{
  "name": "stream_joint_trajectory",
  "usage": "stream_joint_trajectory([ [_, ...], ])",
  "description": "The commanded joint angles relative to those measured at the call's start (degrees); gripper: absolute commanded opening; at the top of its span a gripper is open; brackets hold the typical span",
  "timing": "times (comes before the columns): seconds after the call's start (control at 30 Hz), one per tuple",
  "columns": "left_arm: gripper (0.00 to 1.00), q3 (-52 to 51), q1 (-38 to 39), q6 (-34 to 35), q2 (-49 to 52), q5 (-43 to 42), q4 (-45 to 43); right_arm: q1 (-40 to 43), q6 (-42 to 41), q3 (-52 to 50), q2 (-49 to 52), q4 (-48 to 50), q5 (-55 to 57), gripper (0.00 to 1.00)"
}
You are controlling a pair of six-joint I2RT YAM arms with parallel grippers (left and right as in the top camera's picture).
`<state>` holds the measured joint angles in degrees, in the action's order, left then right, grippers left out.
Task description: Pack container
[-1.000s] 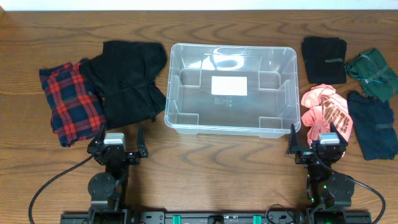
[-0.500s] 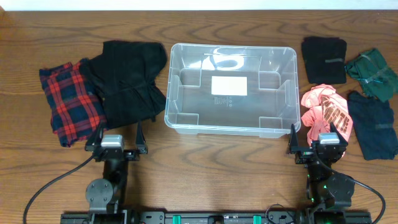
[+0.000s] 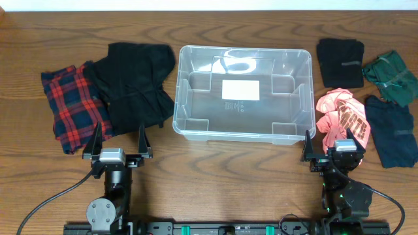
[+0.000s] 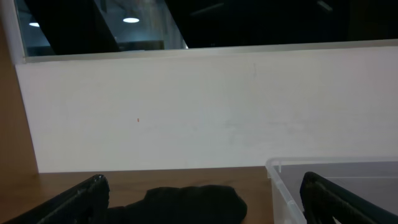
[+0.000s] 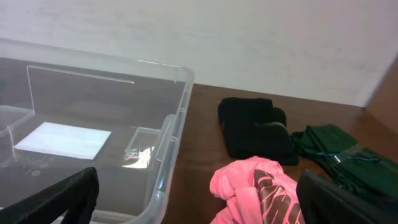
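The clear plastic container [image 3: 184, 124] stands at the table's middle, with nothing in it but the white label [image 3: 240, 89] on its base. It also shows in the right wrist view [image 5: 163, 149] and at the right edge of the left wrist view [image 4: 283, 183]. My left gripper [image 3: 117, 142] is open and empty, just in front of a black garment [image 3: 134, 81], which also shows in the left wrist view [image 4: 193, 202]. My right gripper [image 3: 330, 147] is open and empty, just in front of a pink garment [image 3: 343, 117], which also shows in the right wrist view [image 5: 249, 186].
A red plaid garment [image 3: 72, 108] lies at the far left. At the right lie a black folded garment [image 3: 340, 60], a green garment [image 3: 392, 77] and a dark garment [image 3: 392, 134]. A white wall [image 4: 199, 106] runs behind the table.
My left gripper has risen and turned a little. The right arm has not moved.
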<state>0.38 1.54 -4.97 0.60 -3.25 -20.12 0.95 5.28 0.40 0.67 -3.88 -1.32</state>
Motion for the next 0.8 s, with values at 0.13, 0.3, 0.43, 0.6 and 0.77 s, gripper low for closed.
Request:
stream_joint_trajectory([
  [0.13,0.98,-0.15,-0.28,-0.76,-0.37,-0.63,-0.55,0.50,1.49,-0.09,-0.28,-0.22,0.26,0.99],
  [0.3,0.98,-0.15,-0.28,-0.79,-0.37,-0.61,-0.66,0.50,3.61,-0.09,-0.28,-0.17,2.80,0.99],
  [0.43,0.98,-0.15,-0.28,-0.79,-0.37,-0.61,-1.73,0.50,3.39,-0.09,-0.28,-0.20,1.49,0.99],
  [0.6,0.98,-0.15,-0.28,0.09,-0.37,-0.66,-1.31,0.48,3.34,-0.09,-0.28,2.71,-1.16,0.99],
  [0.77,0.98,-0.07,-0.28,0.07,-0.37,-1.46,-9.27,0.50,0.22,2.93,-0.28,5.09,-7.85,0.99],
])
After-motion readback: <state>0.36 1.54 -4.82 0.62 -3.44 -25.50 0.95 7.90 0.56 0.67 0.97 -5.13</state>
